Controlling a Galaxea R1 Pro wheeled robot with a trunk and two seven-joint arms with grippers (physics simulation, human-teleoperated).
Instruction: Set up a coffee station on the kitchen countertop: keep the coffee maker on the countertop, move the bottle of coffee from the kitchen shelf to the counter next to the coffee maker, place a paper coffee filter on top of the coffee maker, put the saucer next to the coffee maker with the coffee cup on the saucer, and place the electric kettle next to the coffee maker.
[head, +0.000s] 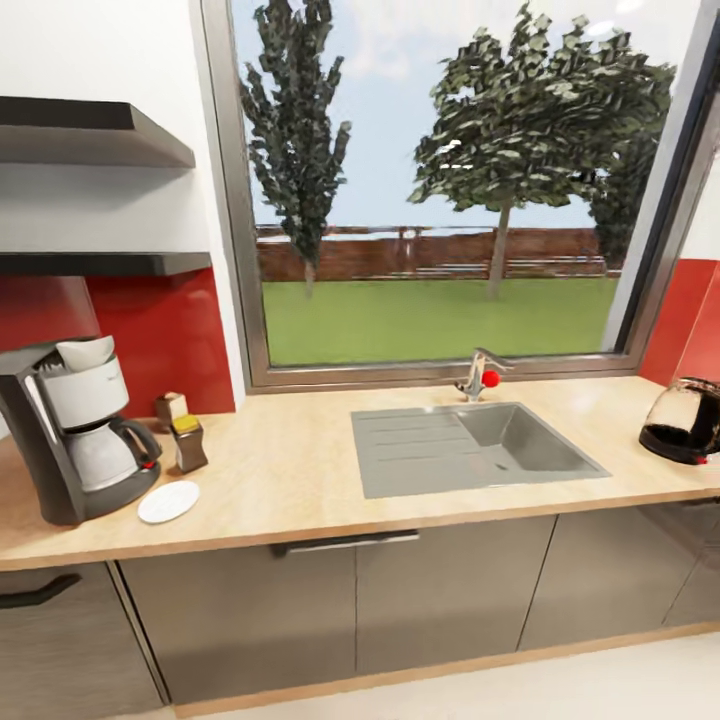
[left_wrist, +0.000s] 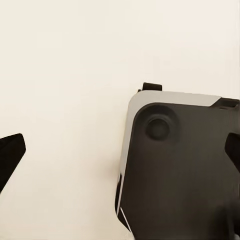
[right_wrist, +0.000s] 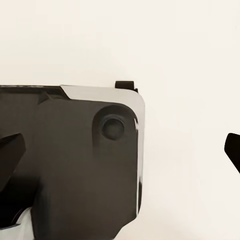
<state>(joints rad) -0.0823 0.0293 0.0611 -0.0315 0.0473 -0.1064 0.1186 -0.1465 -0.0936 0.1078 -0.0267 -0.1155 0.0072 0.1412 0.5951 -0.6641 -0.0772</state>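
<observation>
Left on the desk (head: 300, 470), a coffee maker (head: 75, 430), filter-topped, is seen beside a saucer (head: 168, 502). An electric kettle (head: 686, 420) is set far right. Both tools are spread, their fingertips (left_wrist: 11, 155) (right_wrist: 232, 147) held wide apart.

A grey sink (head: 470, 448) is set into the wooden countertop (head: 290, 470), its faucet (head: 479, 374) with a red knob standing before a large window (head: 440, 190); two dark shelves (head: 95, 140) hang above red backsplash (head: 165, 330)
</observation>
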